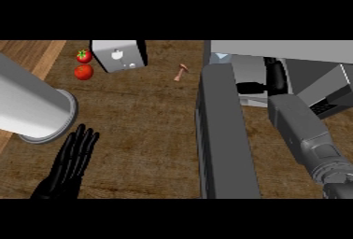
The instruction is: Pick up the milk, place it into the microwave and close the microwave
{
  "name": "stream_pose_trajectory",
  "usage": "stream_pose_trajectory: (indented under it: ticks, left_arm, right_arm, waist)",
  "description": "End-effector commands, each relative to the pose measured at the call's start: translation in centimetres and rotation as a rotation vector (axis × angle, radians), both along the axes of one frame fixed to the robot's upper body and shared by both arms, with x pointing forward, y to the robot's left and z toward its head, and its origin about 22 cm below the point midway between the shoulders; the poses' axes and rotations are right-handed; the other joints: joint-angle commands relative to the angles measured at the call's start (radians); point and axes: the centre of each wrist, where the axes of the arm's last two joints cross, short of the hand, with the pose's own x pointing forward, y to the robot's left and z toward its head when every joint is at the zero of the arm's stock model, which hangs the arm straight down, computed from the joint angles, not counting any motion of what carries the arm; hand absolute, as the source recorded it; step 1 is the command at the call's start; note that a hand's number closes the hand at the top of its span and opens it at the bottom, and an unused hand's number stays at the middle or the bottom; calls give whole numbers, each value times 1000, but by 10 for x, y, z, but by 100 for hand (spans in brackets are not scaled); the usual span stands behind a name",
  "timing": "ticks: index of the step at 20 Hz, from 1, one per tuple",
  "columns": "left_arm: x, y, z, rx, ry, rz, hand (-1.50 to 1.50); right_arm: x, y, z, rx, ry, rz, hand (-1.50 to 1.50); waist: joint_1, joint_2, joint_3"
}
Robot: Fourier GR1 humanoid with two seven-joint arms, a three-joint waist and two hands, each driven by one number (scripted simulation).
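- Right hand (254,87) reaching inside microwave (276,51), fingers open, holding nothing.
- Door (222,135) wide open just left of that forearm: closing not done yet.
- Left hand (69,163) flat, open, held above counter (144,121).

1. Two tomatoes (83,56) (83,72) are sitting near the back of the wooden counter (138,121), one right behind the other.
2. One toaster (119,54) is standing just beside them.
3. One small tan thing (180,72) is lying on the counter, too tiny to tell what it is.
4. One microwave (276,49) is showing, with one door (222,135) hanging open.
5. Two black hands are showing: the left hand (69,163) and the right hand (265,84).
6. One big grey cylinder (31,105) is poking in from the left.
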Motion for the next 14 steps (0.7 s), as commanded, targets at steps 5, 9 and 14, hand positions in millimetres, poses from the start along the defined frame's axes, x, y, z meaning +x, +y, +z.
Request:
stream_pose_trajectory:
  ticks: [5, 9, 14]
  left_arm:
    - [10, -8, -23, 9, 59, -65, -150]
    - [10, -12, -24, 14, 54, -120, -150]
    - [33, -21, -24, 94, 89, -239, 150]
  right_arm:
    - [-17, -3, -27, 128, 6, 108, -150]
    - [-25, 12, -41, 191, 24, 159, -150]
    - [-48, -3, -68, 218, 21, 175, -150]
  waist:
    - [-32, -13, -2]
    - [-51, -27, -3]
    - [-74, -33, -4]
